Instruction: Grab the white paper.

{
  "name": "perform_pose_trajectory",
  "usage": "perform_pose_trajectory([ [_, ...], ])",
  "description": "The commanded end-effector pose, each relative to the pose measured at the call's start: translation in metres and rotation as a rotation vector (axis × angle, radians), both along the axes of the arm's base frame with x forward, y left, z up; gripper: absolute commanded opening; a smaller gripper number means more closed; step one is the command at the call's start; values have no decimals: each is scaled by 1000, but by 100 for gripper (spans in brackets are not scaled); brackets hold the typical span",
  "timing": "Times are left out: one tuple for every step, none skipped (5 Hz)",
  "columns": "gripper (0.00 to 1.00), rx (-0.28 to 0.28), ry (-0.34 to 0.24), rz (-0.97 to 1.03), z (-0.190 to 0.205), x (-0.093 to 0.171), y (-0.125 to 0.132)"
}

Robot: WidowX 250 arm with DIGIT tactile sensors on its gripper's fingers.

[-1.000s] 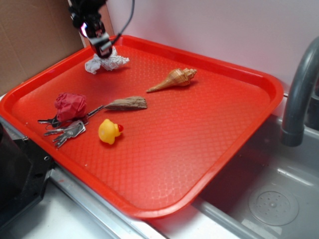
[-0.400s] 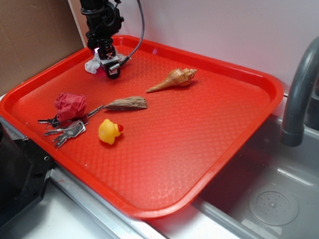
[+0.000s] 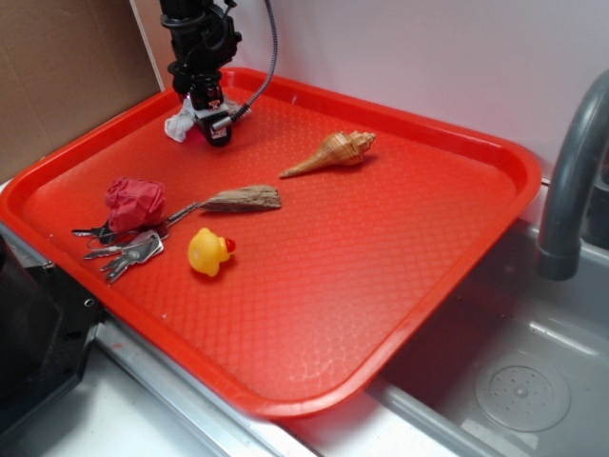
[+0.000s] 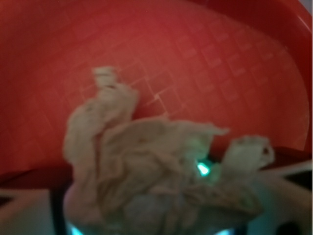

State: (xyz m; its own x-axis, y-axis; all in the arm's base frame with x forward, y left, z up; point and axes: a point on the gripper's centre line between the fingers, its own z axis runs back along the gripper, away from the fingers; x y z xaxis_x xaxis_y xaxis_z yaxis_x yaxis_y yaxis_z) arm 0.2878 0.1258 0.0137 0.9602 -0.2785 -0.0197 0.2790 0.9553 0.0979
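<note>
The crumpled white paper wad sits upper left on the red plastic tray, under my black gripper; I cannot tell whether I've clamped it.

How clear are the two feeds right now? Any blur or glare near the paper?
Wrist view: soft and out of focus, the white paper fills the lower frame, with a small green glint on it. Exterior view: sharp, evenly lit; the gripper hides most of the paper.

One white paper wad, one red wad, one duck, one shell.
</note>
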Motion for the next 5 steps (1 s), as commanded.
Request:
perform_pose_trajectory([
  [0,31,-45,21,14,-2,-5],
  [0,-12,-77,62,62,-16,-20],
  [0,-124,-126,167,113,-40,-53],
  [0,-170,-109,273,165,-46,-75],
  [0,-143,-53,384,215,-39,-97],
])
